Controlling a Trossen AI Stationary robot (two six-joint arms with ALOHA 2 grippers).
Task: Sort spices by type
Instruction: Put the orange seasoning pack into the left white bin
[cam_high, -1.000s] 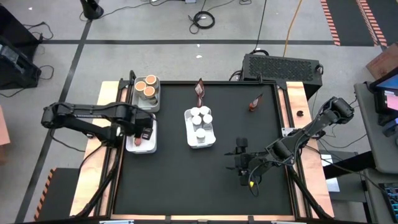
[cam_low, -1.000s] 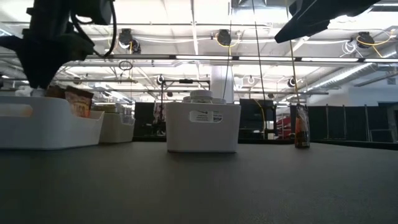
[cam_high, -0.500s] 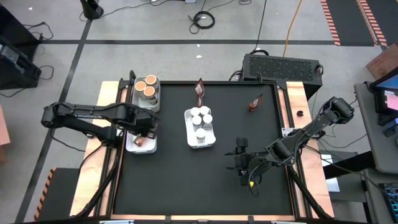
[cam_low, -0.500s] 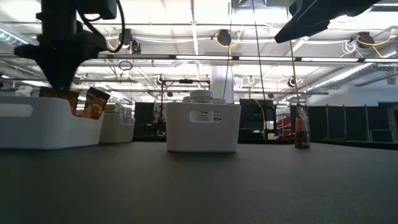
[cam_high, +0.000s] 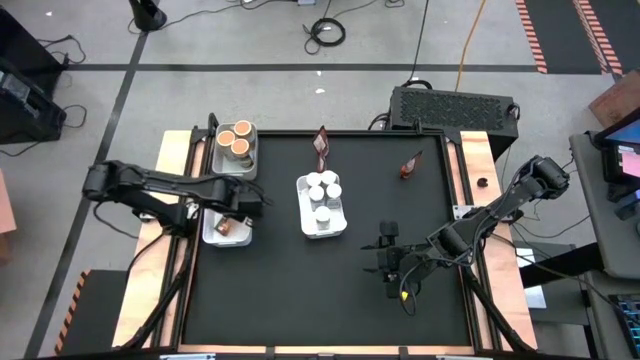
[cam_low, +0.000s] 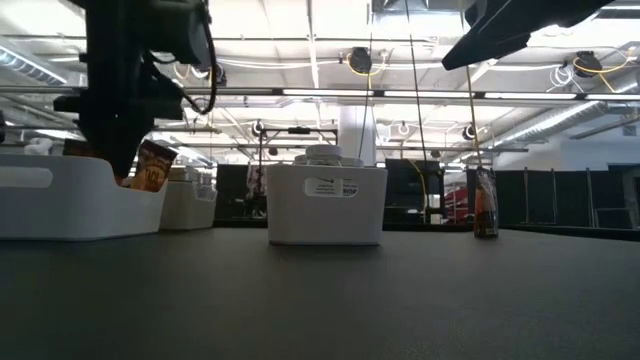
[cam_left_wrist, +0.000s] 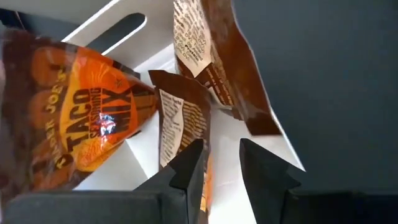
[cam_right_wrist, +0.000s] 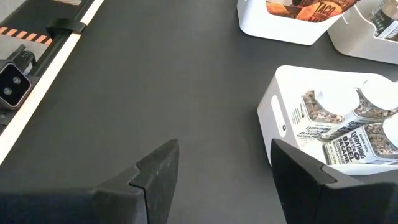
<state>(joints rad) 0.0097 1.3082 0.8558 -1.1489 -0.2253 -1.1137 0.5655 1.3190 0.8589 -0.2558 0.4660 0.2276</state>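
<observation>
Reddish-brown packets (cam_left_wrist: 93, 118) stand in the near-left white tray (cam_high: 210, 236), and one (cam_low: 152, 165) leans over its right wall. My left gripper (cam_high: 247, 208) (cam_left_wrist: 221, 168) is open, low over that tray's right side, next to a packet (cam_left_wrist: 183, 115). Orange-topped tubs (cam_high: 237, 141) fill the far-left tray. White-capped jars (cam_high: 322, 190) (cam_right_wrist: 348, 118) fill the centre tray. Two more packets (cam_high: 321, 145) (cam_high: 410, 165) rest on the far part of the black table. My right gripper (cam_high: 390, 255) (cam_right_wrist: 224, 180) waits open, right of centre. My left gripper comes at the tray from above, its fingers pointing down. One fingertip (cam_left_wrist: 189, 165) stands right beside the upright middle packet's edge (cam_left_wrist: 186, 134). Whether it touches that packet I cannot tell.
The three white trays sit on the table's left and centre; the centre tray (cam_low: 325, 205) stands tall in the low view. A single packet (cam_low: 486, 210) stands upright far right. Wooden rails (cam_high: 470, 160) edge the mat. Bare black mat (cam_high: 300, 290) lies along the near side.
My left gripper has moved toward the table's right edge, across the packet tray to its right side. In the low view a packet in that tray has tipped over and now leans on the tray's right wall.
</observation>
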